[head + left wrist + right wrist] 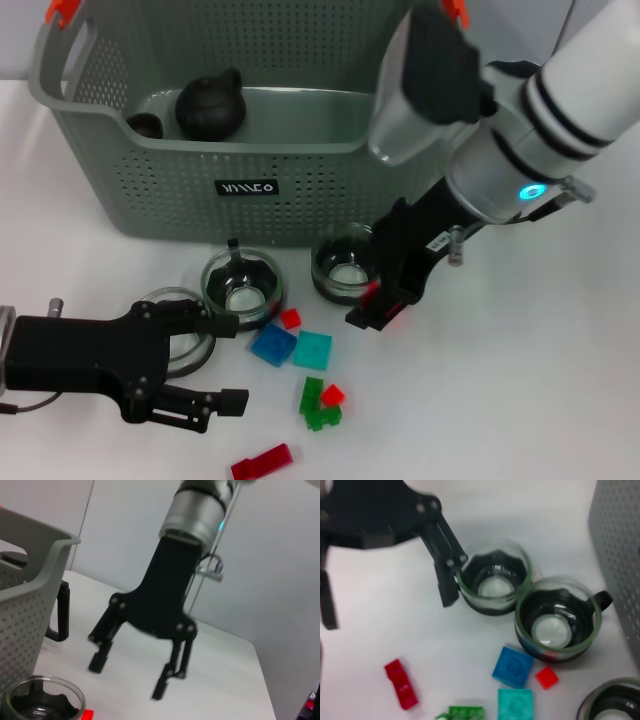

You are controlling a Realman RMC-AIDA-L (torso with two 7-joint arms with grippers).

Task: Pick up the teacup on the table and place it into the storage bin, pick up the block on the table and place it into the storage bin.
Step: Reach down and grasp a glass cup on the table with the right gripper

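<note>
Three glass teacups stand in front of the storage bin (pixel 150 175): a left one (pixel 180 330), a middle one (pixel 243 285) and a right one (pixel 345 270). Loose blocks lie before them: blue (pixel 273 343), teal (pixel 312 350), green (pixel 318 403) and a long red one (pixel 262 463). My left gripper (pixel 230 362) lies low at the front left, open, its upper finger (pixel 447 580) beside the left teacup (pixel 495 582). The right gripper (pixel 378 312) hovers just right of the right teacup, open and holding nothing; the left wrist view shows it (pixel 127 680) spread above the table.
A black round pot (pixel 210 105) sits inside the bin. Small red blocks lie by the middle cup (pixel 290 318) and on the green block (pixel 332 395). Bare white table (pixel 520 400) stretches to the front right.
</note>
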